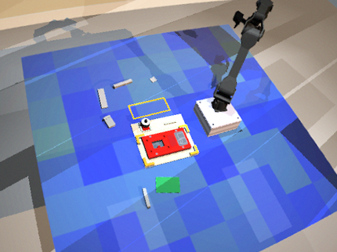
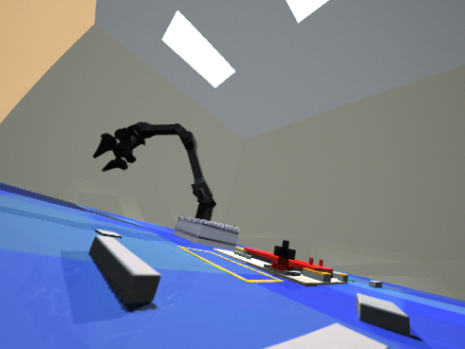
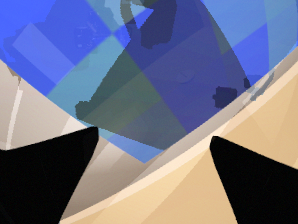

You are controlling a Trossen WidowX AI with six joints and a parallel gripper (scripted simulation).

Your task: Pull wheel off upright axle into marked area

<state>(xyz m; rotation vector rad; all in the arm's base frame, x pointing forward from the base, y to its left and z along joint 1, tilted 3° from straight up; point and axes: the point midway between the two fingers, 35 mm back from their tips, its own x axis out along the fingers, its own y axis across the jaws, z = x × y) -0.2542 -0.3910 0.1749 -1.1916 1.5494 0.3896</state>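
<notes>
Your tool [image 2: 110, 156] is hanging high above the bench [image 1: 244, 194], well away from everything on it, and its fingers are standing wide apart with nothing between them. In the wrist view you are looking past both dark fingers at a corner of the blue bench and the tan floor beyond it.

The arm [image 1: 240, 63] is rising from its white base [image 1: 217, 120] and reaching back, away from the board [image 1: 165, 140]. In the exterior view the arm is bending over at the top, with the tool pointing down and to the left.

The wheel [image 1: 145, 123] is sitting on its axle at the far-left corner of the board, just beside the red plate [image 1: 163, 142]. In the exterior view you are seeing it as a dark shape standing upright above the plate [image 2: 285, 247].

The marked area, a yellow outline [image 1: 149, 107], is lying on the bench right next to the board, on the side closest to the wheel. Nothing is lying inside it.

Several grey blocks [image 1: 103, 98] are lying scattered on the bench to the left of the outline, and another is lying below the board near a green patch [image 1: 168, 185].
</notes>
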